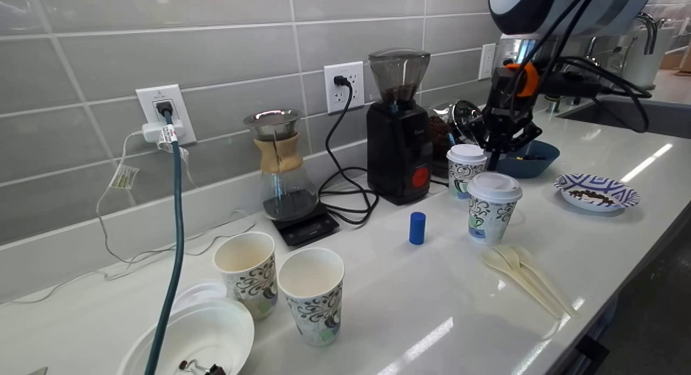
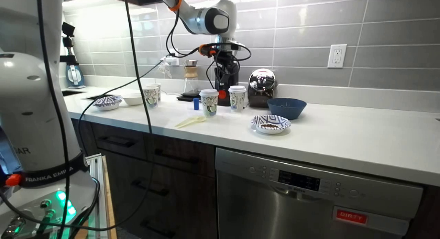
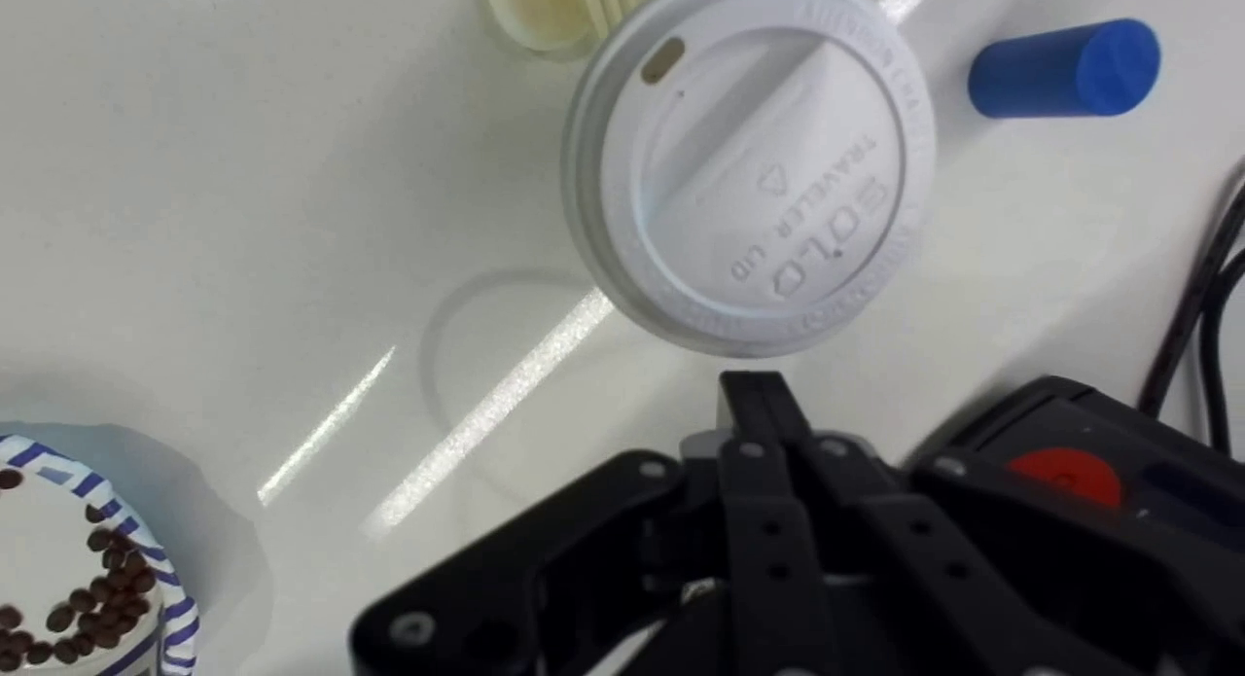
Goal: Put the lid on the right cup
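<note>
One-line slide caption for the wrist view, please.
White traveler lid seen from above, the shut gripper below it in frame, blue cylinder upper right, patterned bowl with brown beans lower left.

White arm [image 2: 20, 94], orange bands [image 1: 531, 82], black cables [image 2: 40, 22]; FRANKA-lettered collar [image 2: 51, 177]; black jaws, silver screws [image 3: 411, 628].

Four scroll-printed white paper cups [image 1: 490, 219] stand in an exterior view: two left of centre, two right of it under two round white plastic lids [image 1: 495, 186]. In an exterior view are two blue-patterned white bowls [image 2: 270, 131] and one blue cylinder [image 2: 196, 104].
</note>
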You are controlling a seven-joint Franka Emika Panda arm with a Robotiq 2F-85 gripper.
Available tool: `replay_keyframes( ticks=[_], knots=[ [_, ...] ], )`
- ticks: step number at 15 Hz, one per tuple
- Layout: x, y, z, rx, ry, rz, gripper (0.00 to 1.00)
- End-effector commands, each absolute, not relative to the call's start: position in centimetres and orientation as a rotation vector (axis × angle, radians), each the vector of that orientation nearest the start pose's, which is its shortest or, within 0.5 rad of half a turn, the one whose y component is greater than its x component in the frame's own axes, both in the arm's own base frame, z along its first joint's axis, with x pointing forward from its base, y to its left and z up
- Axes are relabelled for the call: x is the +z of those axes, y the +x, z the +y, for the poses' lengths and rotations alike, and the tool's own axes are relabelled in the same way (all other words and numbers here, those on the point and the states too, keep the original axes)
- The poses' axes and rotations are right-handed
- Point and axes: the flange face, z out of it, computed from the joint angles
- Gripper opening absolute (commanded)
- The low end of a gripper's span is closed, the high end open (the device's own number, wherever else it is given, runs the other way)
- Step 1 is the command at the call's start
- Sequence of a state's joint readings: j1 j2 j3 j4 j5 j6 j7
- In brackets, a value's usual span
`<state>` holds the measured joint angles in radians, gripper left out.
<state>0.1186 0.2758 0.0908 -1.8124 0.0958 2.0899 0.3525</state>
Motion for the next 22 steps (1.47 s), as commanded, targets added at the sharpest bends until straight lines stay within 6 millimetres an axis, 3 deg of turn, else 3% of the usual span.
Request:
replay_keyframes(
  ticks=[1,3,4,6,12,16,19,21,22],
  knots=[
    [40.8,61.1,13.6,0.033,-3.039,0.301,0.00],
    [41.7,60.3,13.7,0.035,-3.043,0.291,0.00],
    [42.2,59.7,13.8,0.043,-3.042,0.275,0.26],
    [43.0,58.9,13.9,0.049,-3.038,0.258,0.32],
    [42.2,56.5,15.0,0.091,-3.071,0.204,0.72],
    [40.8,55.6,15.7,0.104,-3.095,0.170,0.79],
    [40.3,55.4,15.8,0.099,-3.123,0.148,0.66],
    [40.4,55.5,15.7,0.078,-3.138,0.139,0.61],
    [40.5,55.6,15.7,0.060,-3.144,0.133,0.65]
  ],
)
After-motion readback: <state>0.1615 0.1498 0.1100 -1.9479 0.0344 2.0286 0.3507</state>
